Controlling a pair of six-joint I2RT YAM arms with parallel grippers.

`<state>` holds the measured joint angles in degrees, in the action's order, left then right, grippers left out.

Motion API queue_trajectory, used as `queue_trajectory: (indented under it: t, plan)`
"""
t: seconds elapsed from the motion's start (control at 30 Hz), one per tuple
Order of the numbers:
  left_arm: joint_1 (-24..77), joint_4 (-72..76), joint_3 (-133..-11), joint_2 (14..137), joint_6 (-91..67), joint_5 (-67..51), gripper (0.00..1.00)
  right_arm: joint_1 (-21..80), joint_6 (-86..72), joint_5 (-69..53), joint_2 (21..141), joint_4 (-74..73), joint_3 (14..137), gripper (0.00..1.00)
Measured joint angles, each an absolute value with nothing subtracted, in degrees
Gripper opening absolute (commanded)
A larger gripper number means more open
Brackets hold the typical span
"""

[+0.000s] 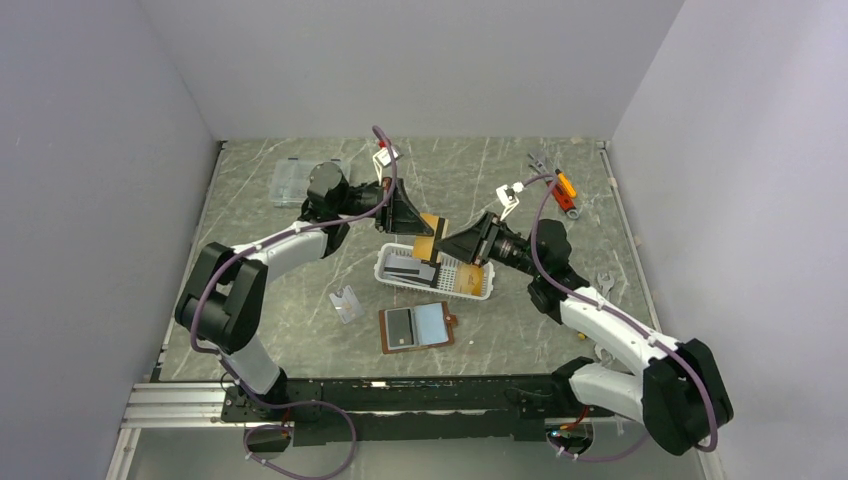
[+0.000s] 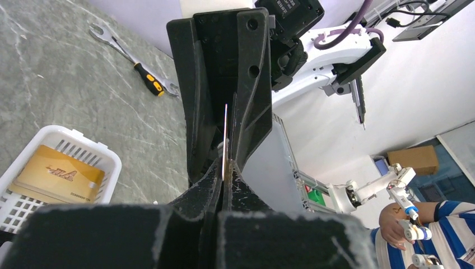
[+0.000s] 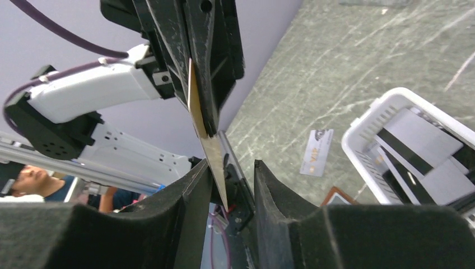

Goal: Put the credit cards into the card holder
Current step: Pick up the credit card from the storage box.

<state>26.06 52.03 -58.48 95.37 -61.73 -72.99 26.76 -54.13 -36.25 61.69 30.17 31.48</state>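
**Above the basket (image 1: 470,293), a gold card (image 3: 215,157) between two claws**

At the near side of the table (image 1: 300,320), the brown card holder (image 1: 417,328) lies open and flat, with a grey card (image 1: 398,329) on its left half. Behind it, the white basket holds more cards (image 1: 405,268). Above the basket, the left claw (image 2: 224,176) pinches the gold card by its edge. The right claw (image 3: 224,190) is spread around the same card, with a gap on one side.

Open brown leather card holder (image 1: 415,328) lies beside the white plastic basket (image 1: 482,291). Black-and-grey credit cards (image 1: 405,268) lie inside it, and an orange-gold card (image 3: 212,154) is held above.
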Motion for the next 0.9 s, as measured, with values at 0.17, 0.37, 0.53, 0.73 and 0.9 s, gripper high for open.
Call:
queue_trajectory:
  t: [0.17,0.37,0.53,0.73,0.9]
  plan:
    - [26.13,52.49,-58.08,95.37,-62.24,-72.99,0.00,28.16,-58.48,-36.32,65.84,38.22,31.38,0.29]
    - [26.13,52.51,-58.04,95.37,-62.26,-72.95,0.00,30.15,-61.25,-36.60,68.60,42.76,31.38,0.03]
    - [26.04,52.42,-57.65,95.39,-62.67,-72.55,0.12,30.26,-61.36,-36.62,68.53,42.57,31.35,0.00]
    - [26.22,50.00,-57.80,95.37,-62.24,-72.69,0.20,30.11,-59.55,-36.25,66.15,38.94,30.50,0.00]
    - [26.55,48.25,-57.84,95.39,-62.24,-73.06,0.21,29.76,-58.54,-35.88,63.64,37.91,28.03,0.00]
